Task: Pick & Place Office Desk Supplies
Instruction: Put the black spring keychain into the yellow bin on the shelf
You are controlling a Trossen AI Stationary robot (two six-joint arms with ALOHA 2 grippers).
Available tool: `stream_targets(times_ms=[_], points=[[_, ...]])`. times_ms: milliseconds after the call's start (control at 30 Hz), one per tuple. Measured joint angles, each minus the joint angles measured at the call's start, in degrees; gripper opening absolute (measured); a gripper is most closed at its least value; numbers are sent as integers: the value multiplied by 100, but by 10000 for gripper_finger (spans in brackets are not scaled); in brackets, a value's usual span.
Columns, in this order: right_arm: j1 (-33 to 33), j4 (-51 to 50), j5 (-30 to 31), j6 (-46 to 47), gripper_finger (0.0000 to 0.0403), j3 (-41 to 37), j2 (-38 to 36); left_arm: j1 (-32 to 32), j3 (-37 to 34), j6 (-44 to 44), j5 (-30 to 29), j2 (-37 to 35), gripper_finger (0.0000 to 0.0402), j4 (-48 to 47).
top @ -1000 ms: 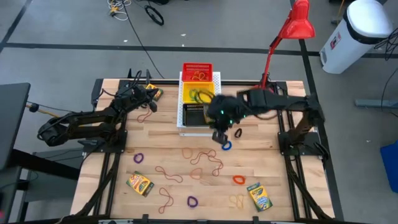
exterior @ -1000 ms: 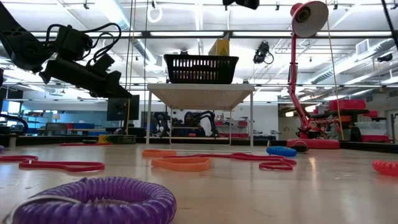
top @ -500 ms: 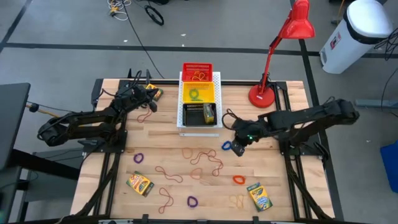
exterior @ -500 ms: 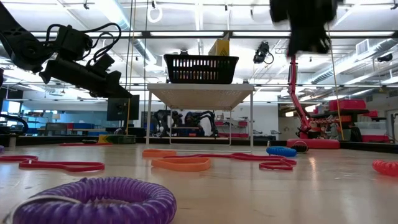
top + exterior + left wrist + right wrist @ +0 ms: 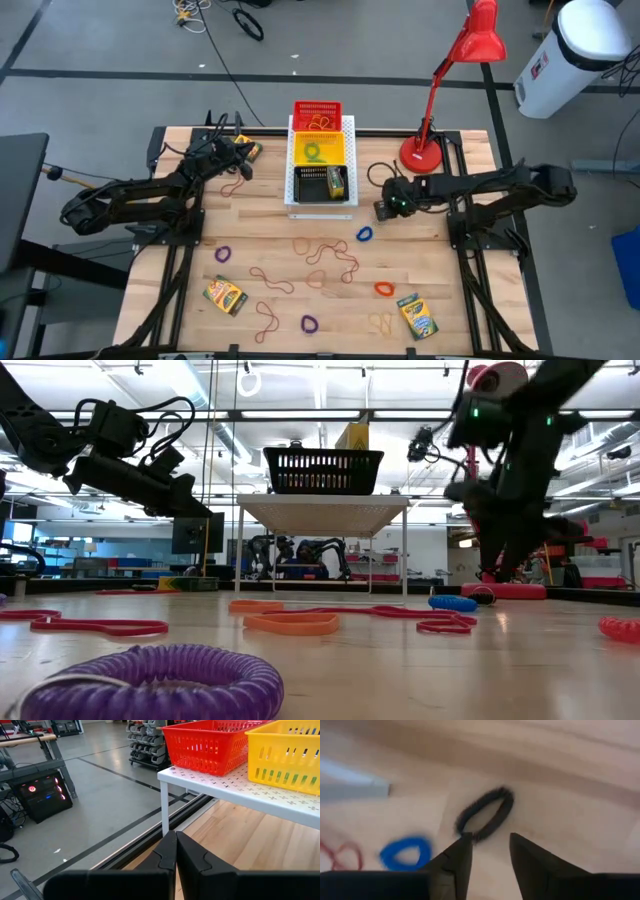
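While I hover: right tool [image 5: 486, 851] released above black loop [image 5: 485, 813]
Advice: I straddle one strand, blue loop [image 5: 405, 853] at eight o'clock
Left tool [image 5: 176, 857]: clenched, waiting

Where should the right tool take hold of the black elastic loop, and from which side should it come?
The black elastic loop lies flat on the table as a thin oval ring, apart from the blue loop. Probably best: come straight down from above, one finger inside the ring and one outside, pinching the near rim. The right tool is open just before it.
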Motion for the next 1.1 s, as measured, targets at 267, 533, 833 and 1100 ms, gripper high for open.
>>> stream_targets(times_ms=[267,533,833,1100], points=[[-468,1160,-316,-150,126,-761,150,-1,0,2,0,0,8,0],[-480,1462,-303,-672,53,-812,221,-2,0,1,2,0,8,0],[-690,898,-115,-1262,7,-276,172,0,0,0,0,0,8,0],[-828,-1729,439,-2007,3,1816,70,0,0,2,-1,0,8,0]])
